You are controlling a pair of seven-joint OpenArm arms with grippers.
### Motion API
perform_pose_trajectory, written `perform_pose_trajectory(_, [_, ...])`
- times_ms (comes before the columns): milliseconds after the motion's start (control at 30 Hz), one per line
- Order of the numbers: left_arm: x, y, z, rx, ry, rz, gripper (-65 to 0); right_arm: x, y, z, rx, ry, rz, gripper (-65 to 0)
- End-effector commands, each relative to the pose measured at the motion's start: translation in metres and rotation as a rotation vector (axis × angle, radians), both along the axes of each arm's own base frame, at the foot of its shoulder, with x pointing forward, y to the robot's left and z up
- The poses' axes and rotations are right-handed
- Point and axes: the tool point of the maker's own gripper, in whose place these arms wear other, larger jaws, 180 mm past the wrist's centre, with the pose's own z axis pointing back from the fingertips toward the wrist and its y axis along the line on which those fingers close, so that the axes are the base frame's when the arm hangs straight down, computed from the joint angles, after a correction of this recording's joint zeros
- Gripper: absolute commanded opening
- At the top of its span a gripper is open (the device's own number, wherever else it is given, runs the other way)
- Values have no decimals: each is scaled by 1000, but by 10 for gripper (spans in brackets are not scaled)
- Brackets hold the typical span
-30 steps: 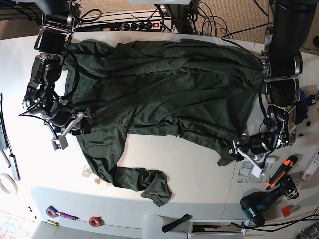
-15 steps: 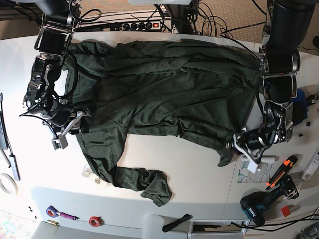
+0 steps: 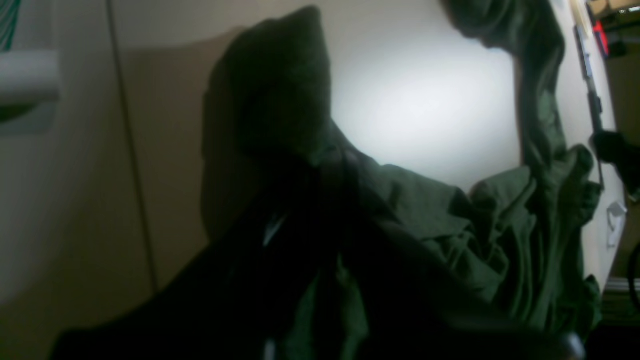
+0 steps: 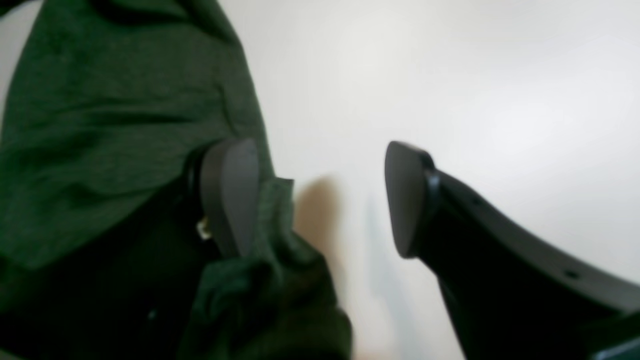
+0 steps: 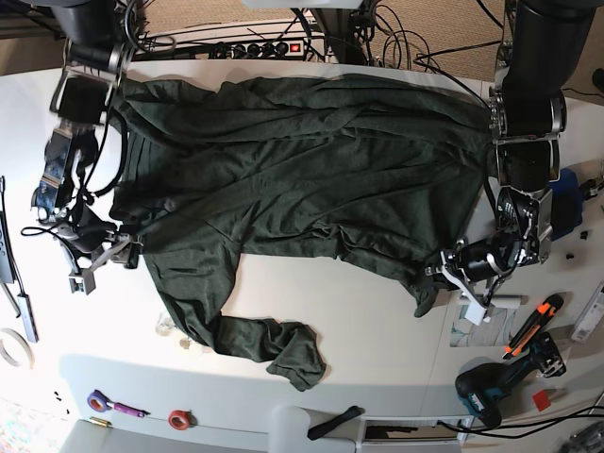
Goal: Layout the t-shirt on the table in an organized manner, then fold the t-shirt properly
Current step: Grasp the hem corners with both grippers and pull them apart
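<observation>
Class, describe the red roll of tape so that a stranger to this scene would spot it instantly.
Start at the white table and follow its near edge below the green t-shirt. The red tape roll lies there, right of a purple one; only it is red.

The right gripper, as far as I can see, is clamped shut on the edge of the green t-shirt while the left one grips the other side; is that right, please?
Not quite. The right gripper is open: the right wrist view shows its jaws wide apart over the table, with the t-shirt edge only against one finger. The left gripper does grip the shirt's other side, as the base view shows.
</observation>
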Motion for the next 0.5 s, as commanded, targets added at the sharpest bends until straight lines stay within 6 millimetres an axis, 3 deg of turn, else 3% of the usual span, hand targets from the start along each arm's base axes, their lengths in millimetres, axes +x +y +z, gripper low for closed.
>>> perform_pose_trajectory(0, [18, 6, 25, -8, -73, 13, -650, 16, -7, 15, 23, -43, -7, -257])
perform_pose_trajectory(233, [20, 6, 27, -13, -86, 23, -650, 27, 6, -23, 214, 102, -20, -257])
perform_pose_trajectory(467, [21, 7, 27, -13, -88, 25, -650, 1, 46, -36, 369, 244, 113, -257])
